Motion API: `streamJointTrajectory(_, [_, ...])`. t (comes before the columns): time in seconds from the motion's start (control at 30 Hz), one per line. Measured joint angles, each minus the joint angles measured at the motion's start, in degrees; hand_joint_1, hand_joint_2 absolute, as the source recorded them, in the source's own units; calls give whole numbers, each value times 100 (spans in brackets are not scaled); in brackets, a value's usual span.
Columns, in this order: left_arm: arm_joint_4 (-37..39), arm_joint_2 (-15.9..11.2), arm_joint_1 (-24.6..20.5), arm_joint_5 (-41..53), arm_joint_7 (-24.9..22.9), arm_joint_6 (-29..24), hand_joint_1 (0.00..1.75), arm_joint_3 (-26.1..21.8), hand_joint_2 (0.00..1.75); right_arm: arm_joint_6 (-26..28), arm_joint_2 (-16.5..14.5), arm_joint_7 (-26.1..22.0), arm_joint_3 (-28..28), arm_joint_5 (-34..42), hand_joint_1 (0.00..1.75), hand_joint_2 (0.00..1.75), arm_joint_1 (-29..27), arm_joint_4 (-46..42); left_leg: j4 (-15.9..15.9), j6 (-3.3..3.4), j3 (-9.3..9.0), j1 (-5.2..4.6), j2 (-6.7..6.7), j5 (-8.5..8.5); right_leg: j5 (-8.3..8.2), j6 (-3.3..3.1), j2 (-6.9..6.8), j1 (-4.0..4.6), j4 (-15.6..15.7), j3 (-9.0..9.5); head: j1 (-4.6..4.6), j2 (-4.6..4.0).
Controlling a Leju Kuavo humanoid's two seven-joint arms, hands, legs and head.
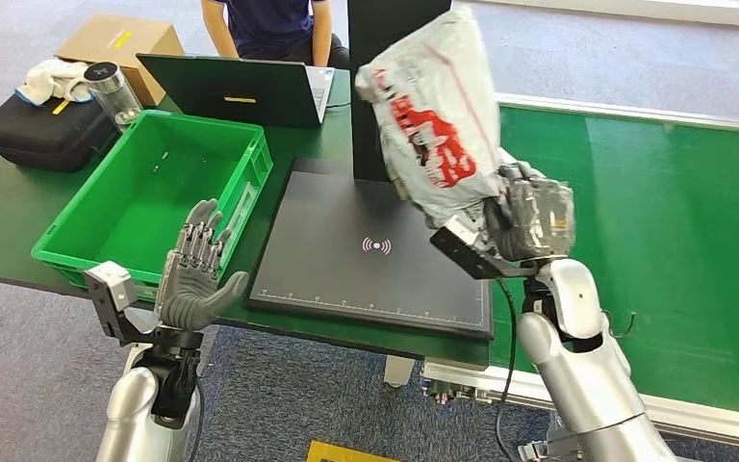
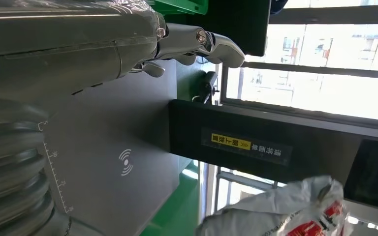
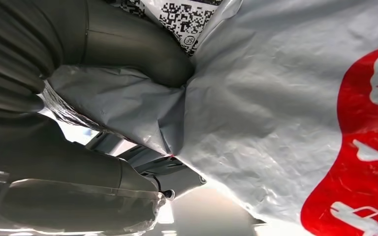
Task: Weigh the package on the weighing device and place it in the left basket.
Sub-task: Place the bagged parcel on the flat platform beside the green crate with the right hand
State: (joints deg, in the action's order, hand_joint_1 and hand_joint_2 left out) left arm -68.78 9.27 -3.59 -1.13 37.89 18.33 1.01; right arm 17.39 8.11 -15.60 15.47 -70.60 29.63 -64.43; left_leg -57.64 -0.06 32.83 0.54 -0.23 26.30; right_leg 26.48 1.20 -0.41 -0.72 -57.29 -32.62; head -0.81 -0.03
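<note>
A grey plastic mail package (image 1: 433, 115) with red print is held up in the air, above the right part of the black weighing plate (image 1: 346, 269). My right hand (image 1: 524, 219) grips its lower end; the right wrist view shows the bag (image 3: 285, 113) creased between the thumb and fingers (image 3: 128, 59). The bag also shows in the left wrist view (image 2: 285, 211). My left hand (image 1: 195, 274) is open, fingers spread and raised, at the table's front edge between the green basket (image 1: 77, 241) and the plate. The basket holds nothing.
A black upright post (image 1: 375, 87) stands behind the plate. A laptop (image 1: 231, 89), a black case (image 1: 38, 130), a clear jar (image 1: 115, 91) and a cardboard box (image 1: 120, 38) lie behind the basket. A person (image 1: 269, 24) sits at the far side. Green belt (image 1: 654, 221) to the right.
</note>
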Motion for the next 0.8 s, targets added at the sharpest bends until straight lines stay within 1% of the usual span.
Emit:
streamJointTrajectory(0.1, [0, -1, 5, -34, 24, 2, 0, -12, 175, -459, 21, -159, 559, 26, 175, 175, 115, -113, 0, 0, -1, 0, 0, 0, 0, 0, 0, 0, 0, 0, 1, 0])
streamJointTrajectory(0.2, [-5, -3, 22, -49, 50, -2, 0, -26, 175, -1065, 68, -141, 1037, 118, 175, 175, 338, -17, -1, 1, -1, 0, 0, -1, -1, 0, 0, 0, 0, 1, 1, 0])
streamJointTrajectory(0.3, [-11, -5, 37, -68, 82, -27, 0, -42, 175, -1675, 98, -12, 1473, 332, 175, 175, 712, 481, -2, 3, -2, 0, 0, -3, -4, 0, -1, 0, 0, 3, 0, 1])
streamJointTrajectory(0.4, [-13, -9, 57, -76, 100, -66, 0, -59, 175, -2002, 105, 151, 1863, 535, 175, 175, 1096, 1235, -3, 5, 0, 0, -3, -5, -6, 3, -4, 0, 0, 4, 0, 1])
streamJointTrajectory(0.5, [-14, -14, 68, -79, 101, -111, 0, -67, 175, -2051, 80, 396, 2126, 576, 175, 175, 1408, 1894, -4, 5, 2, 0, -3, -5, -7, 4, -4, 0, 0, 3, 1, 0])
streamJointTrajectory(0.6, [-41, -15, 106, -83, 78, -148, 0, -74, 175, -1918, 11, 690, 2313, 540, 175, 175, 1658, 2448, -4, 5, 3, 0, -3, -5, -7, 4, -3, 0, 0, 1, 1, 0])
streamJointTrajectory(0.67, [-68, -15, 135, -84, 58, -155, 0, -78, 175, -1770, -30, 735, 2393, 545, 175, 175, 1767, 2709, -4, 5, 3, 0, -3, -5, -7, 4, -3, 0, 0, 0, 1, 0])
streamJointTrajectory(0.73, [-82, -15, 145, -84, 41, -153, 0, -79, 175, -1602, -54, 607, 2444, 604, 175, 175, 1836, 2898, -3, 5, 4, 0, -3, -5, -6, 4, -4, 0, 0, -1, 1, 0])
streamJointTrajectory(0.77, [-84, -15, 145, -84, 33, -147, 0, -79, 175, -1510, -59, 493, 2461, 646, 156, 175, 1859, 2974, -3, 5, 4, 0, -3, -5, -6, 4, -4, 0, 0, -1, 1, 1])
streamJointTrajectory(0.8, [-85, -15, 144, -84, 25, -139, 0, -79, 175, -1408, -62, 361, 2476, 690, 113, 175, 1876, 3043, -3, 5, 4, 0, -3, -5, -6, 4, -4, 0, 0, -2, 1, 1])
